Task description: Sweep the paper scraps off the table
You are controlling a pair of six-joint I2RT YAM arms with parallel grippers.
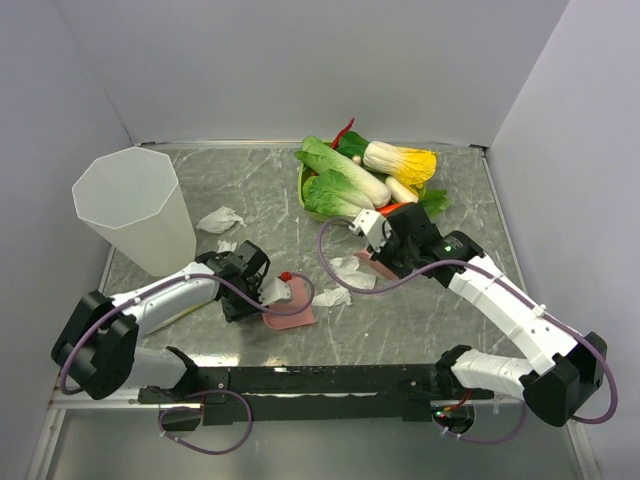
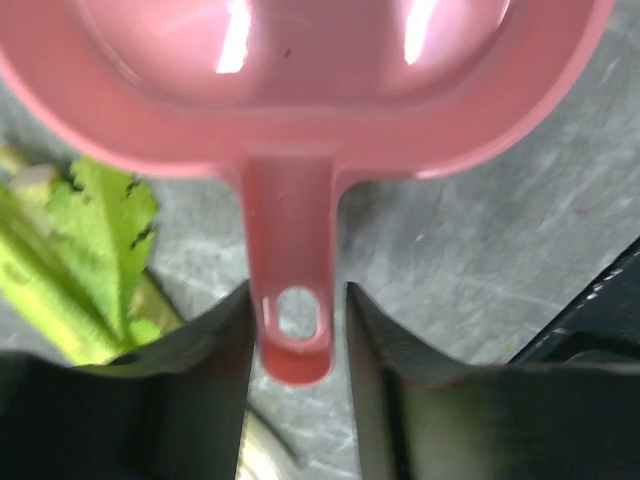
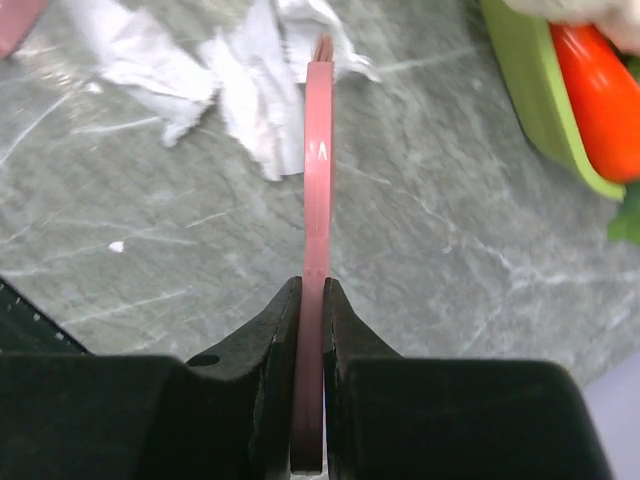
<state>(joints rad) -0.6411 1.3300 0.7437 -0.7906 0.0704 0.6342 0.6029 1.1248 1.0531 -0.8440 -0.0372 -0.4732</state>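
The main risk is the dustpan sliding; the left tool straddles its handle with a thin gap on each side, open rather than pinching, so a push from the brush could probably shove the pan back along the worktop instead of loading it. The right tool is clamped tight on the brush, held edge-on with its bristles well above the scraps; these look light and crumpled, so I judge a quick stroke may flick them aside or over the pan.

Two scraps lie between the tools, one just beside the pan's edge; two more sit near the cup, well apart from the pan and beyond the left arm, so that arm stands in the way of reaching them.

The green tray of vegetables is close beside the right tool; a wide backswing could knock it. A green leaf lies under the left tool beside the handle and might snag if the pan is dragged; the purple cables hang loose near both arms.
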